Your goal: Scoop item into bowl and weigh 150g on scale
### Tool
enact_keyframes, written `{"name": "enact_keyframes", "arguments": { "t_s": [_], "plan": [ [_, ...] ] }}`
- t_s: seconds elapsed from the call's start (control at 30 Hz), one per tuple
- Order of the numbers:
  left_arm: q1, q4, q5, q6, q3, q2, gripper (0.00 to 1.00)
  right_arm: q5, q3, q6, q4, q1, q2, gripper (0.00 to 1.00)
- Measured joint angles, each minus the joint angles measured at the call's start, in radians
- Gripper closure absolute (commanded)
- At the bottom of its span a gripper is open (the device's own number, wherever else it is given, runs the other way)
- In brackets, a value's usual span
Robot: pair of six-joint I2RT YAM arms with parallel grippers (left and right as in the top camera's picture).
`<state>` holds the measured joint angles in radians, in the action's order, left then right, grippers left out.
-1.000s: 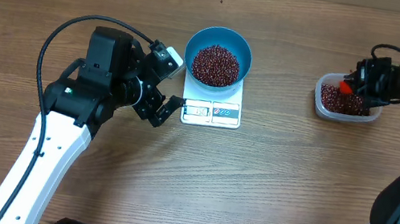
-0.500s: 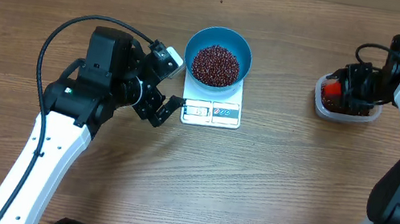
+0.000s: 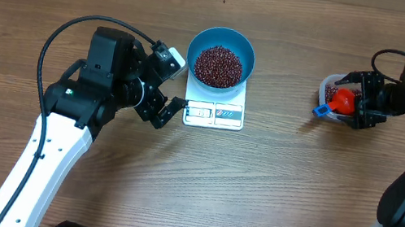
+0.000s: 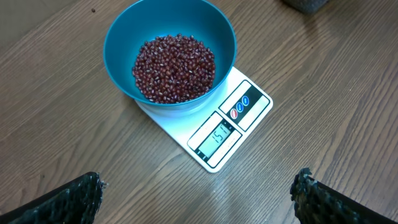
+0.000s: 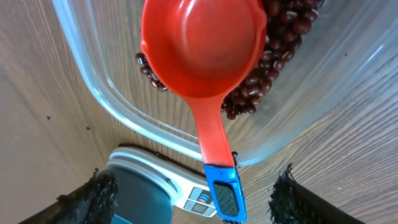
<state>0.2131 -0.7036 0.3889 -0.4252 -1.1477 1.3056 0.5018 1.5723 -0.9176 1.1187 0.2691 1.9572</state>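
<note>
Beans [image 4: 174, 59] in bowl [image 4: 124, 31]; scoop [image 5: 202, 50] in tub [image 5: 109, 102]

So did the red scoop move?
Yes. The red scoop slid down-left in the overhead view; its blue handle tip now pokes past the clear tub's left rim.

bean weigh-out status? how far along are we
Done: beans heaped in the blue bowl on the scale; display shows a number starting 15, last digit unclear. In hand: empty red scoop lies in the clear tub, right gripper open, not gripping its handle; left gripper open near the scale. Left: confirm the reading, trim if off.
</note>
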Motion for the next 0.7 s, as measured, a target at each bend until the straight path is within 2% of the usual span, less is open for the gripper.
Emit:
{"name": "enact_keyframes", "arguments": {
  "t_s": [0.23,0.5,0.7],
  "plan": [
    [0.000,0.000,0.000,0.000,0.000,0.000,0.00,0.008,0.000,0.032,0.000,0.016,-0.014,0.20],
    [0.000,0.000,0.000,0.000,0.000,0.000,0.01,0.002,0.000,0.085,0.000,0.025,-0.114,0.20],
    [0.000,0.000,0.000,0.000,0.000,0.000,0.00,-0.016,0.000,0.098,0.000,0.025,-0.235,0.12]
  ]
}}
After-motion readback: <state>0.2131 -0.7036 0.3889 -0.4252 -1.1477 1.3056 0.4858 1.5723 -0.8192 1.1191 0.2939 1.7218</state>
